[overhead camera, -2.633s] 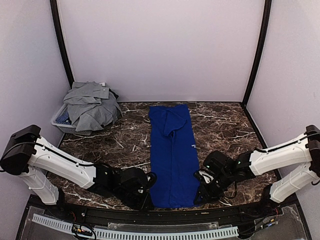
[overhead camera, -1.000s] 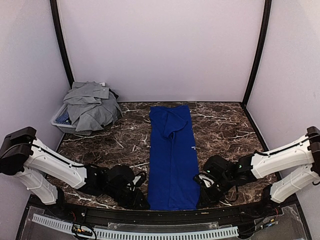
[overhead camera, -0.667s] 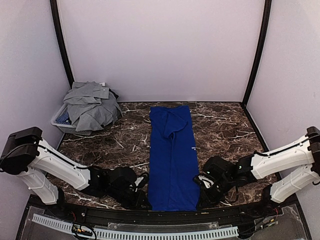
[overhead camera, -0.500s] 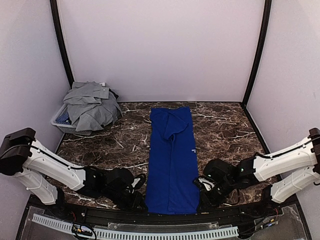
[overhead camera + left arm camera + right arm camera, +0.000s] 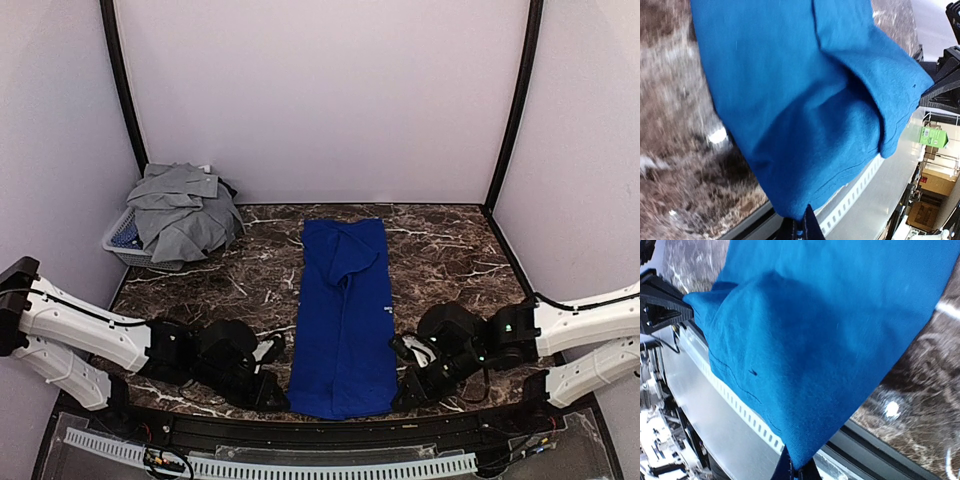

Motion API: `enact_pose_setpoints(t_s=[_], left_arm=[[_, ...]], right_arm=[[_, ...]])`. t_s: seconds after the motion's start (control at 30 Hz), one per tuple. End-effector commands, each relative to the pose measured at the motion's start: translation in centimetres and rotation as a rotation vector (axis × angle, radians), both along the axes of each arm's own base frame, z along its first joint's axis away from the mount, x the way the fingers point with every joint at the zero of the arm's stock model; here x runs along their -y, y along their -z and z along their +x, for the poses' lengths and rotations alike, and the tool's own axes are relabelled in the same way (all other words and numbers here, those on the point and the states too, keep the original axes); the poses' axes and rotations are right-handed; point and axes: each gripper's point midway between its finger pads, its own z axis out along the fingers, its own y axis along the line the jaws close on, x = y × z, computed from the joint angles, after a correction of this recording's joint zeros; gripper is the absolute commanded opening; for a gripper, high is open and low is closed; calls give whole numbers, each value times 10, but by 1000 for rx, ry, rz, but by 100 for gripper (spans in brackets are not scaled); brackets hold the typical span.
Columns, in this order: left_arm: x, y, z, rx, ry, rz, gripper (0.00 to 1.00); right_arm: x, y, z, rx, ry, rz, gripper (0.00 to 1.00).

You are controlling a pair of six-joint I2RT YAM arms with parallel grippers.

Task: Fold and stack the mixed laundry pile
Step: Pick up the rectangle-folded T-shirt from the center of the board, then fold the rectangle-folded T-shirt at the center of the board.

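Basket (image 5: 120, 244) overhead only — wrist views, pinched T-shirt (image 5: 790, 100) hem

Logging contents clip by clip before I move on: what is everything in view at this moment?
blue T-shirt: one, royal blue, folded into a long strip down the middle of the table
grey garments: a heap, count unclear, light grey, piled over the basket
basket: one, pale mesh, far-left corner of the table, mostly covered
table: one, dark brown marble with white veins
slotted strip: one, white, along the near edge
left fingers: one pair, black, shut on the shirt's near-left corner
right fingers: one pair, black, shut on the shirt's near-right corner
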Motion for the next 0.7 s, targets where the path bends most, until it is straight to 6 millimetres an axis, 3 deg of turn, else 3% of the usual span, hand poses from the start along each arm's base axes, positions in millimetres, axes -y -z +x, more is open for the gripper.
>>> enact_pose_setpoints(t_s=[0.0, 0.27, 0.67], left_arm=[[1, -19, 37, 86, -33, -15, 0], [1, -36, 109, 206, -95, 16, 0], [11, -52, 227, 324, -169, 16, 0]], right_arm=[[2, -17, 37, 105, 52, -4, 0], [2, -20, 106, 214, 93, -18, 0], [10, -34, 233, 356, 159, -13, 0]])
